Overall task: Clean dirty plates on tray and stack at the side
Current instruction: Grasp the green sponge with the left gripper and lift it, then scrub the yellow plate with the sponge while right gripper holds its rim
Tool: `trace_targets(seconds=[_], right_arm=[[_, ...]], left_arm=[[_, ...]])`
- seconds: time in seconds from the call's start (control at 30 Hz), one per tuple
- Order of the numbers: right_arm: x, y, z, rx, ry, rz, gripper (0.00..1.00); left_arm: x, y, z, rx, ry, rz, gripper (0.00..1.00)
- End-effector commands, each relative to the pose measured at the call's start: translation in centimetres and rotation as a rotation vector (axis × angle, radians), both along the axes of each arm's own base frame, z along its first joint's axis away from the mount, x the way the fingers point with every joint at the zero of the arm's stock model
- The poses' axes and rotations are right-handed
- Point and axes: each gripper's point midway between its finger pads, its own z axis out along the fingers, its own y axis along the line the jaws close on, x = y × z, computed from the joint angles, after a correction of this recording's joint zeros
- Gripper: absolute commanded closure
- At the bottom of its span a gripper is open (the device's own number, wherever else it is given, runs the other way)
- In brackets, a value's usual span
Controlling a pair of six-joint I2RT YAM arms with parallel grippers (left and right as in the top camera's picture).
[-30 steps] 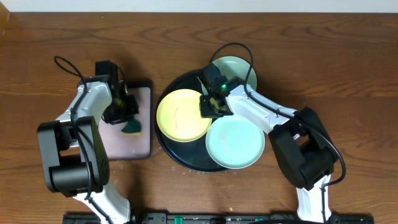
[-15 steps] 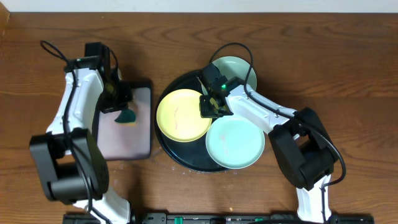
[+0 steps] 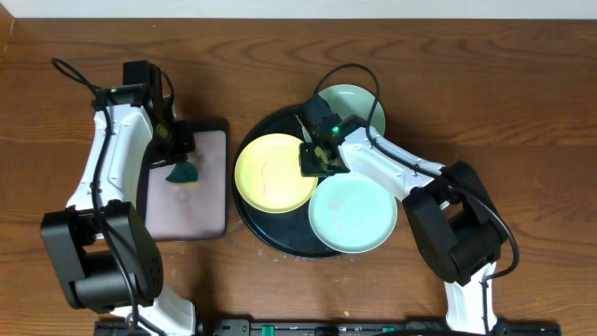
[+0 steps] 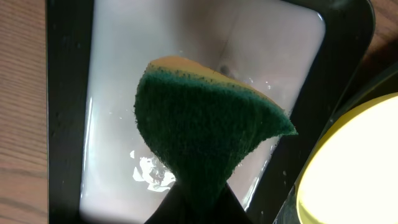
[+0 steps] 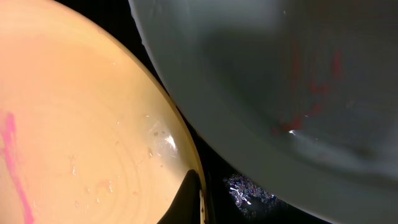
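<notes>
**Sponge lifted off the mat; right arm unchanged**

Left claw (image 3: 176, 161) has risen since a second ago. It is clamped on a green-and-yellow sponge (image 4: 205, 130), which hangs beneath it over the pink mat (image 3: 196, 210) of the rectangular tray (image 4: 65, 124). Right claw (image 3: 318, 161) sits at the rim of the yellow plate (image 3: 270, 173); it is shut. That plate lies to its left, the near mint plate (image 3: 353, 217) on its robot side and the far mint plate (image 3: 359, 101) beyond it. All three are on the round black tray (image 3: 280, 229).

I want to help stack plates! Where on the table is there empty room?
Bare table right of the right arm and along the back edge. Crowded: the black tray holds three plates, the small tray sits close beside it.
</notes>
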Motion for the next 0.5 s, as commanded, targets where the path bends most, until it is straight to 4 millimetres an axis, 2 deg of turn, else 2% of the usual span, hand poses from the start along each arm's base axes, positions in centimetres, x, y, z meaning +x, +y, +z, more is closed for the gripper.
trace_targets(seconds=[0.0, 0.1, 0.37, 0.47], right_arm=[[-0.2, 0.1, -1.2, -0.026, 0.008, 0.002, 0.99], [-0.2, 0.1, -1.2, -0.026, 0.008, 0.002, 0.99], [-0.3, 0.1, -1.2, -0.025, 0.012, 0.003, 0.99], [-0.3, 0.1, -1.2, -0.026, 0.013, 0.003, 0.99]], left_arm=[[0.5, 0.2, 1.3, 0.019, -0.034, 0.022, 0.93], [0.6, -0.2, 2.0, 0.030, -0.057, 0.010, 0.93], [0.4, -0.3, 5.6, 0.145, -0.151, 0.043, 0.92], [0.0, -0.5, 5.7, 0.140, -0.157, 0.087, 0.93]])
